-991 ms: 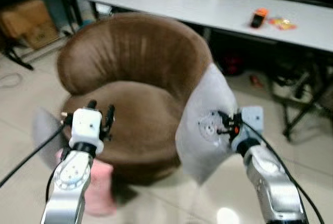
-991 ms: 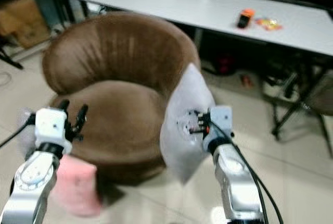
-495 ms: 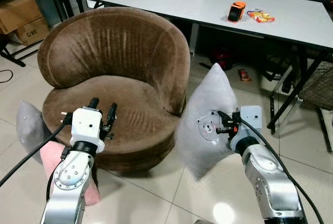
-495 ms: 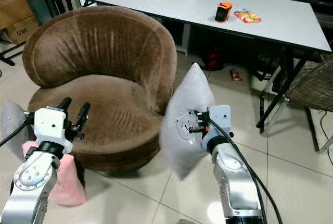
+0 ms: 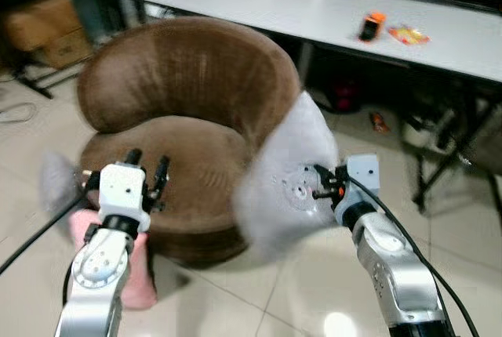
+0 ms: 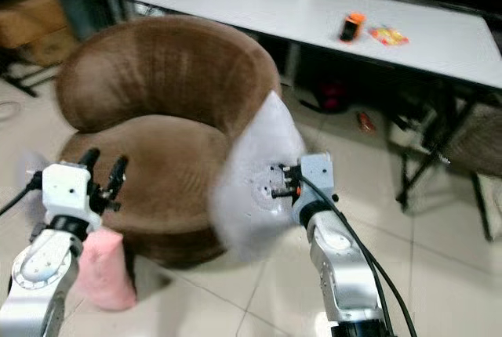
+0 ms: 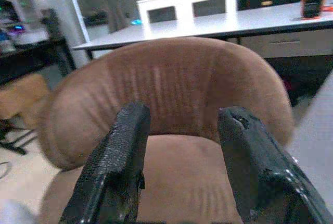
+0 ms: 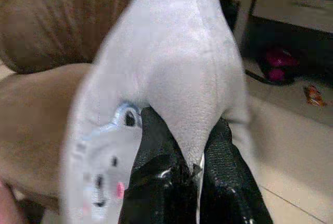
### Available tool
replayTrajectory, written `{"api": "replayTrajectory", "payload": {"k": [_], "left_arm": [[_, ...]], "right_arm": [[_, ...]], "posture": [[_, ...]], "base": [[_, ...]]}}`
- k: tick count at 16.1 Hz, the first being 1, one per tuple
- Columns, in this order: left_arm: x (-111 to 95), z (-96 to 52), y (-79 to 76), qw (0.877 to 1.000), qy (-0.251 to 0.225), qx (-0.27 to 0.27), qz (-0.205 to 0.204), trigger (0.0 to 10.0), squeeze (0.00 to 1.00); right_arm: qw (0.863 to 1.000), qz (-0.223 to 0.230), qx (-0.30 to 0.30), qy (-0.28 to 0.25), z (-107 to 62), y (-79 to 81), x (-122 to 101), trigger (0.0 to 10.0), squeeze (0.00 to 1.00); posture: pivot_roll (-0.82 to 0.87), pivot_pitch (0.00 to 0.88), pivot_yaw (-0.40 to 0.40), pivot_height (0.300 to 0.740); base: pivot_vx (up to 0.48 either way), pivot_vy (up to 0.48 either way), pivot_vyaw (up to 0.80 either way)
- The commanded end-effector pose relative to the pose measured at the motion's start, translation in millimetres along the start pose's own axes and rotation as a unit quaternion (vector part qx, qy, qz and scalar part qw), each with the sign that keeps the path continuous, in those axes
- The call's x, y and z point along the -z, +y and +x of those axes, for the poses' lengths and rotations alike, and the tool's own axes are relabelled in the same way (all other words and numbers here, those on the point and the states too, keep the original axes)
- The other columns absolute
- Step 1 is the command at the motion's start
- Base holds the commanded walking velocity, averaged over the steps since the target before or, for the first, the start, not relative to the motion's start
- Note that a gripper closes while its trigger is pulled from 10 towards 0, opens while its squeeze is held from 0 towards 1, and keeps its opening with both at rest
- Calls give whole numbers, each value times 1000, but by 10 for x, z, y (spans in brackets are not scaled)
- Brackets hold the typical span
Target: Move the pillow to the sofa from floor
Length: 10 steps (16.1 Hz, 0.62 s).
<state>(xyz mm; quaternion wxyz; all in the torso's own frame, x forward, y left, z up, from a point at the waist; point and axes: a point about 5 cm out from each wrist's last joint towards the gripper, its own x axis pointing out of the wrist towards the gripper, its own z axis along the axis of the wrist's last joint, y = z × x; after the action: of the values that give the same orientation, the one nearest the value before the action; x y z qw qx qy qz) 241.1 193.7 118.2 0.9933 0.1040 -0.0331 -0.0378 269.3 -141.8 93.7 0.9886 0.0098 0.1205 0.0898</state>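
The right gripper point(image 5: 320, 189) is pinched tight on the grey pillow point(image 5: 286, 188), its two black fingers point(image 8: 156, 146) nearly together with a fold of the fabric squeezed between them. The pillow hangs off the floor in front of the claw, blurred, its upper corner up against the right edge of the brown sofa point(image 5: 188, 86) and its body overlapping the seat's front corner. A small printed face shows on the pillow just beside the fingers.

The left gripper point(image 5: 145, 166) is held up to the left of the pillow, over the front rim of the sofa seat. Its fingers point(image 7: 117, 161) stand well apart with nothing between them, pointing at the curved backrest.

Below the left arm a pink cushion point(image 5: 141, 274) sits on the tiled floor point(image 5: 298, 290), touching the sofa base. Beyond the right claw stands a white table point(image 5: 329, 16) with an orange object point(image 5: 370, 26) on it.
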Motion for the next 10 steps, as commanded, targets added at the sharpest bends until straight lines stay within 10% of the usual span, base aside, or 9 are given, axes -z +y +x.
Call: {"api": "replayTrajectory", "payload": {"k": [1, 10], "left_arm": [[-31, -3, 19, 1000, -5, 0, 4, 10000, 0], [-36, -26, 18, 1000, -6, 1, 6, 10000, 0]], "right_arm": [[1000, -6, 1, -27, 23, 3, -133, 10000, 0], [998, -22, -40, -39, 43, 110, -205, 10000, 0]], "posture": [[-62, 0, -24, 740], [-49, 0, -35, 740]], "base": [[386, 0, 0], [386, 0, 356]]}}
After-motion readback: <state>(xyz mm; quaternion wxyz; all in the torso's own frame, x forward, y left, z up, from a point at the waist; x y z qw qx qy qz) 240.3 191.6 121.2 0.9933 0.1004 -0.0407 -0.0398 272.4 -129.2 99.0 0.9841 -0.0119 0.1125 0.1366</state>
